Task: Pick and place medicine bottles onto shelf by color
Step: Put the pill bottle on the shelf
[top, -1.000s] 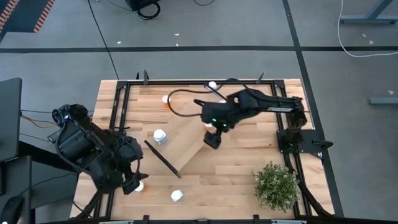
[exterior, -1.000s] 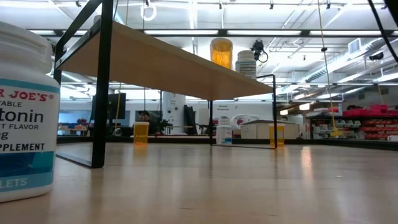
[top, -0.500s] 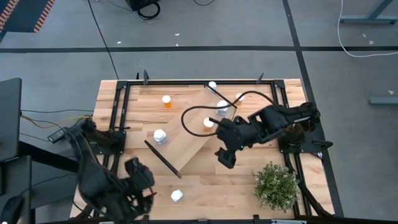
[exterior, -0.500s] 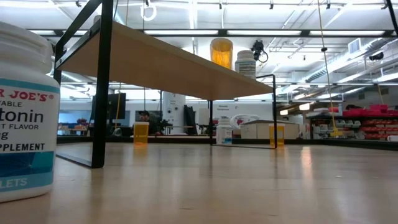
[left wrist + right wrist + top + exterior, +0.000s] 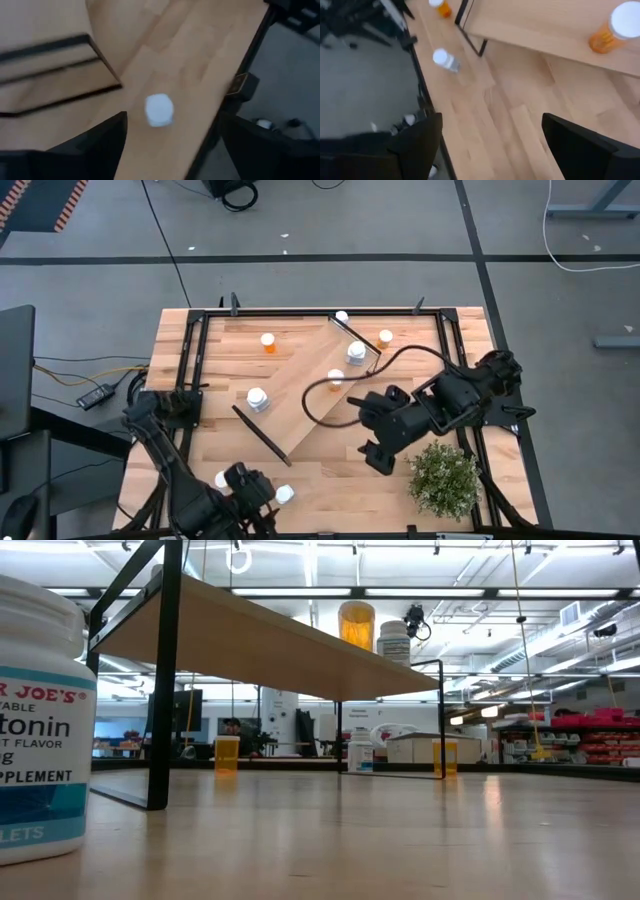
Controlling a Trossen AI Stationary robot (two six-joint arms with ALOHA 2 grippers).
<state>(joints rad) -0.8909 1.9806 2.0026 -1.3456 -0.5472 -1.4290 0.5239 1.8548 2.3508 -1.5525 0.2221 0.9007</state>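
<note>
The light-wood shelf [image 5: 305,395] stands slantwise on the table. An orange bottle [image 5: 336,378] and a white bottle [image 5: 357,352] stand on it, and both also show in the low view, the orange one [image 5: 355,625] and the white one [image 5: 395,640]. Other bottles stand on the tabletop: orange [image 5: 267,341], white [image 5: 257,398], white [image 5: 284,494], and one [image 5: 221,479] beside my left arm. My left gripper [image 5: 243,478] is open and empty near the table's near edge, above a white-capped bottle [image 5: 159,110]. My right gripper [image 5: 378,460] is open and empty, to the near right of the shelf.
A potted green plant [image 5: 443,478] stands at the near right corner, close to my right gripper. A black frame [image 5: 190,360] runs around the table. Two more bottles [image 5: 342,316] [image 5: 385,337] stand by the shelf's far end. A large white bottle [image 5: 40,720] fills the low view's left.
My right gripper has drawn back from over the shelf toward the table's near right, close to the plant. My left arm has swung down toward the near edge and its gripper has gone rightward along it. The bottles and shelf have stayed put.
</note>
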